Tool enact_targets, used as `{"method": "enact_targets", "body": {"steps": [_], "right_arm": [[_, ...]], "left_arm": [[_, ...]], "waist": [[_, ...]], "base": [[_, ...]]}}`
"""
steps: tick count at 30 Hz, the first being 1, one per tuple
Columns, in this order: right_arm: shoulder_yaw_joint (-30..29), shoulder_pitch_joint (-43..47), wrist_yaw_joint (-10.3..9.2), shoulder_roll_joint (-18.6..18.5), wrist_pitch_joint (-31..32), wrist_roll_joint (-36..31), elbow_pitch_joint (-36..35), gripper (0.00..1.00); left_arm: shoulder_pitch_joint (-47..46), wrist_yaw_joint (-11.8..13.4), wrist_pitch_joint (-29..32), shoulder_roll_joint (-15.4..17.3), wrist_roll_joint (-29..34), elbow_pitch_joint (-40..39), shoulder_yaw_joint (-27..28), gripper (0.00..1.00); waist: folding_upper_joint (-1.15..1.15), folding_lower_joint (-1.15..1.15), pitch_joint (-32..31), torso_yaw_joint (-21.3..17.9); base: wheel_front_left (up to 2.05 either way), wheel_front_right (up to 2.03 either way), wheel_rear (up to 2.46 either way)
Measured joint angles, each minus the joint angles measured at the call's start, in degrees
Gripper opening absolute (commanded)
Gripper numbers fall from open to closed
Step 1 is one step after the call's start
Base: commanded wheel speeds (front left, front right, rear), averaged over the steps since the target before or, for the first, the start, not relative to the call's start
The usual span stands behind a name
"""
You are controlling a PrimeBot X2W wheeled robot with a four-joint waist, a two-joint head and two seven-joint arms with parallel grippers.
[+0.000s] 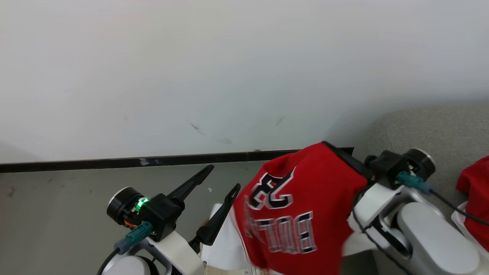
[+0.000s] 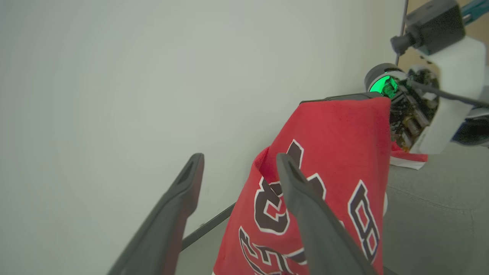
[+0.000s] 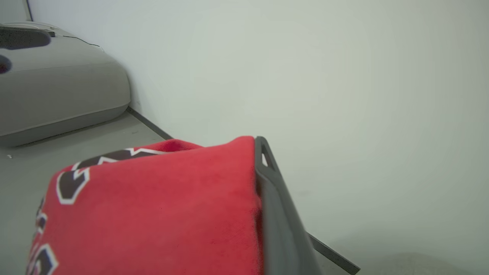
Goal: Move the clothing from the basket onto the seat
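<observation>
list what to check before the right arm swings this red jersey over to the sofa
1. right gripper shut on the red jersey: ok, the fabric drapes over it.
2. left gripper open: ok.
3. left gripper clear of the jersey: cannot tell, one finger sits right at its edge.
4. jersey's lower end hanging free: cannot tell, it runs off the bottom of the head view.
5. bare spot on the sofa: ok, grey cushion shows beside the second red garment lying there.
</observation>
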Motion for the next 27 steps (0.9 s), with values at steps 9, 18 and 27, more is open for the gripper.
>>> {"method": "enact_targets", "body": {"steps": [9,18,27], "right_arm": [[-13.2,0.4,-0.01,-4.4,0.0,-2.5,-3.7,0.0],[-25.0,8.4,-0.01,-5.6,-0.3,-4.9,-7.7,0.0],[-31.6,14.7,-0.01,-4.9,0.7,-7.7,-14.5,0.0]], "left_arm": [[1.3,-0.1,-1.2,-0.9,-1.0,0.5,-1.3,1.0],[1.9,-0.9,-2.2,-2.4,-1.6,1.5,-3.5,1.0],[2.3,-2.1,-2.8,-4.0,-2.5,3.1,-5.7,1.0]], "waist": [[0.0,0.0,0.1,-3.0],[0.0,0.0,-0.1,-6.6],[0.0,0.0,-0.2,-11.5]], "base": [[0.0,0.0,0.0],[0.0,0.0,0.0],[0.0,0.0,0.0]]}}
